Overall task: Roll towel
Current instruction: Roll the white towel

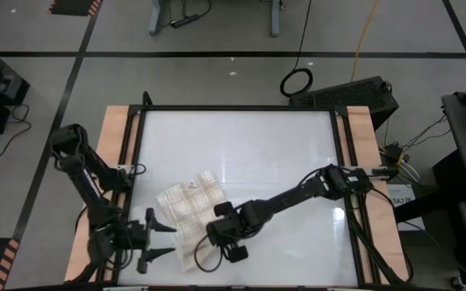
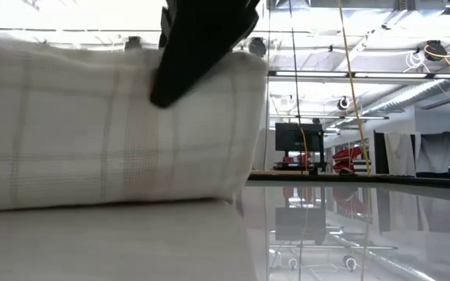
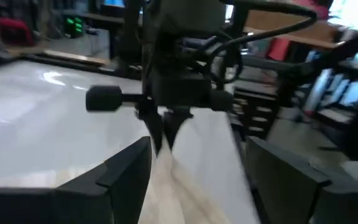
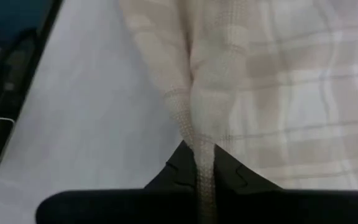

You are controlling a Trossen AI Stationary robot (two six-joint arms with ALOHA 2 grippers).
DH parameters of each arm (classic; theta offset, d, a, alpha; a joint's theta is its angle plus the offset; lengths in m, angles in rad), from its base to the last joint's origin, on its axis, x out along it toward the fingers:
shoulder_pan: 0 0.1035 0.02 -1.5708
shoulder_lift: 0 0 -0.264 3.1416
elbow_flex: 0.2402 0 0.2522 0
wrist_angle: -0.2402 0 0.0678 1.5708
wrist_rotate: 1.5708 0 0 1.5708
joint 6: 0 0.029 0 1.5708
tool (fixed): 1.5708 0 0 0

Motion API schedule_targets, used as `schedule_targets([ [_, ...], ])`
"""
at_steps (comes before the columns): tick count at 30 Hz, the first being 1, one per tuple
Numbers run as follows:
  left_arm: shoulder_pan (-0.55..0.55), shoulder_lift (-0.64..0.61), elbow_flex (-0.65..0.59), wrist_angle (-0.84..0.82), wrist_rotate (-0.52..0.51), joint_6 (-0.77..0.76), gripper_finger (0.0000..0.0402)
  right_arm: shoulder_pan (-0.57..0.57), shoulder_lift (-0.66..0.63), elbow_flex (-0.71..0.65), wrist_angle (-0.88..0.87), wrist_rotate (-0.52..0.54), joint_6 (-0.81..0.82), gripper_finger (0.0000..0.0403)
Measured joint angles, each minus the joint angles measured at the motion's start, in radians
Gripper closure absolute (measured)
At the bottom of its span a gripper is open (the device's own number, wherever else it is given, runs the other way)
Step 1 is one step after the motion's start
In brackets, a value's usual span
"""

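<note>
The table carries the towel near its front left part, lying mostly flat between the two end effectors. Just left of the right end effector the cloth spreads open, its small tag facing up; no rolled section shows, so the rolling looks barely begun, with almost all of it left to do. The right end effector is clamped on a pinched ridge of the towel's edge, the fabric bunched between its closed fingers. The left end effector hovers just left of the towel, fingers spread apart, holding nothing.
</note>
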Motion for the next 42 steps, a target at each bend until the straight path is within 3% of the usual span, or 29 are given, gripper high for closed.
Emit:
schedule_targets([
  [7, 0.141, 0.150, 0.065, 0.008, 0.109, -0.006, 0.0120, -0.045, -0.002, 0.000, 0.002, -0.007, 0.006, 0.0399],
  [16, 0.247, 0.245, 0.185, -0.043, 0.172, -0.040, 0.0010, -0.089, -0.002, 0.000, -0.023, -0.027, 0.018, 0.0399],
  [22, 0.339, 0.247, 0.231, -0.427, 0.320, -0.391, 0.0009, -0.090, -0.002, 0.000, -0.022, -0.029, 0.038, 0.0399],
  [24, 0.349, 0.252, 0.239, -0.482, 0.338, -0.439, 0.0008, -0.090, -0.002, 0.000, -0.025, -0.029, 0.052, 0.0399],
  [33, 0.368, 0.286, 0.241, -0.438, 0.382, -0.449, 0.0008, -0.114, -0.002, 0.000, -0.034, -0.019, 0.084, 0.0399],
  [39, 0.372, 0.325, 0.295, -0.487, 0.384, -0.250, 0.0008, -0.116, -0.002, 0.000, -0.035, -0.019, 0.083, 0.0399],
  [42, 0.367, 0.312, 0.343, -0.534, 0.370, -0.228, 0.0009, -0.116, -0.002, 0.000, -0.035, -0.020, 0.084, 0.0399],
])
